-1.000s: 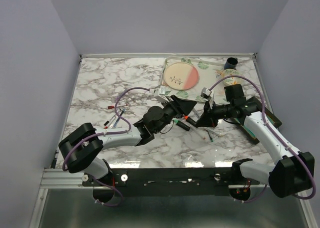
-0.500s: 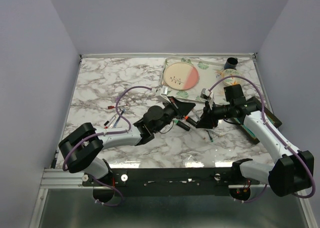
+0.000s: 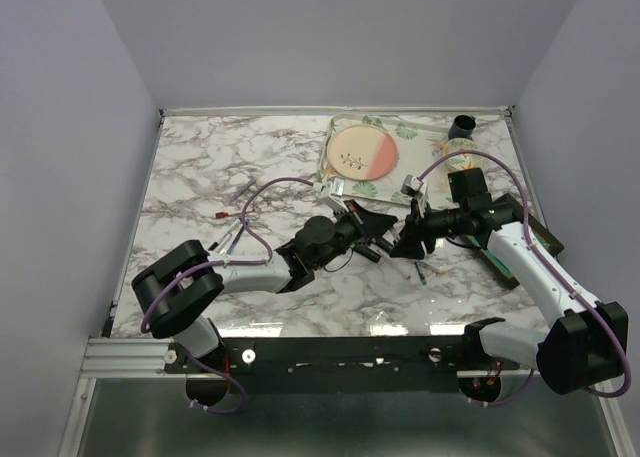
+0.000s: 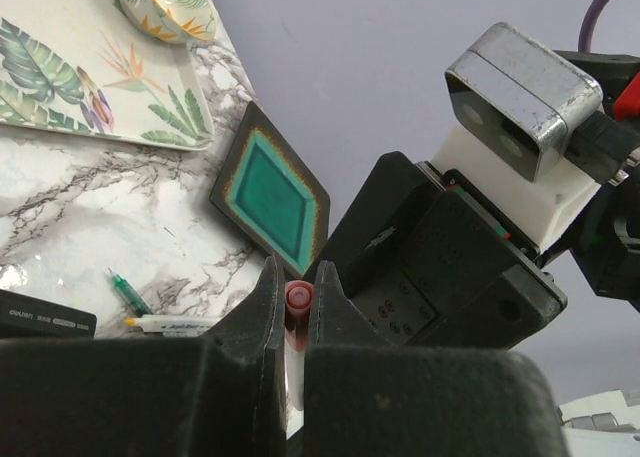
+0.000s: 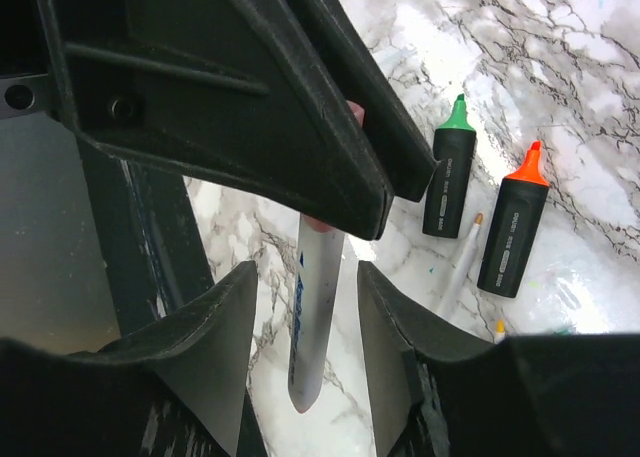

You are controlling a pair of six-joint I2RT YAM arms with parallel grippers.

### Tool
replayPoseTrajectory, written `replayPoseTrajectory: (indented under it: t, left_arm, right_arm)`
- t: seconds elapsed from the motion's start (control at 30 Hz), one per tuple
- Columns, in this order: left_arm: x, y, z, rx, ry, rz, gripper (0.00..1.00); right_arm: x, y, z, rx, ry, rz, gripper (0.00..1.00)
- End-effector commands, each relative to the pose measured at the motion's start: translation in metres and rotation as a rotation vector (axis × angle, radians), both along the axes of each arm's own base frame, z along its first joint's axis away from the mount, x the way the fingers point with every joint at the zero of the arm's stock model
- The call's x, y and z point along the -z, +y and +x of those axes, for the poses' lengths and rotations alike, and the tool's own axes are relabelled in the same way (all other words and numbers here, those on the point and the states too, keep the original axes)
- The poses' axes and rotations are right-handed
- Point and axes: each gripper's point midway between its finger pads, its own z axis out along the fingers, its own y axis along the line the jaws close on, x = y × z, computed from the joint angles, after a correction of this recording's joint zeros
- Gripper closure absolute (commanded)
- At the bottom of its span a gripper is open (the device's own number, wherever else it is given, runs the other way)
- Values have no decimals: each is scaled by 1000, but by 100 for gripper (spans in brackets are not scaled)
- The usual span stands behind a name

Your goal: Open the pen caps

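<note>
My left gripper (image 4: 297, 307) is shut on the red cap (image 4: 298, 297) of a white pen, and the cap's round end shows between the fingertips. In the right wrist view the pen's white barrel (image 5: 315, 317) hangs down from the left gripper's black fingers (image 5: 250, 107). My right gripper (image 5: 305, 277) stands open around that barrel, with a gap on both sides. In the top view the left gripper (image 3: 383, 225) and the right gripper (image 3: 405, 243) meet above the table's middle. A green-ended highlighter (image 5: 448, 172) and an orange-ended highlighter (image 5: 515, 227) lie below.
A thin white pen (image 5: 462, 262) lies between the highlighters. A leaf-patterned tray (image 3: 400, 132) with a round plate (image 3: 362, 152) and a black cup (image 3: 463, 127) stand at the back. A green coaster (image 4: 270, 197) lies at the right. More pens (image 3: 228, 227) lie at the left.
The left gripper has closed on the pen's red end. The right gripper has opened and let go of the barrel. The left arm has swung a little to the right.
</note>
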Motion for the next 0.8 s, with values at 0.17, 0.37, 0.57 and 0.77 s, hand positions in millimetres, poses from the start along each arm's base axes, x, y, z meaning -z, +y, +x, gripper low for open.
replayPoseTrajectory:
  t: [0.17, 0.37, 0.57, 0.77]
  left_arm:
    - [-13, 8, 7, -43, -39, -41, 100]
    - [-32, 127, 80, -407, -42, -28, 100]
    - [-37, 195, 102, -560, -30, 47, 100]
    - [14, 207, 81, -515, 99, 202, 100]
  right_arm:
    - [-3, -1, 7, 21, -14, -19, 99]
    - [6, -1, -1, -20, 17, -31, 99]
    - [14, -3, 0, -15, 24, -76, 99]
    - [57, -37, 38, 182, 7, -326, 98]
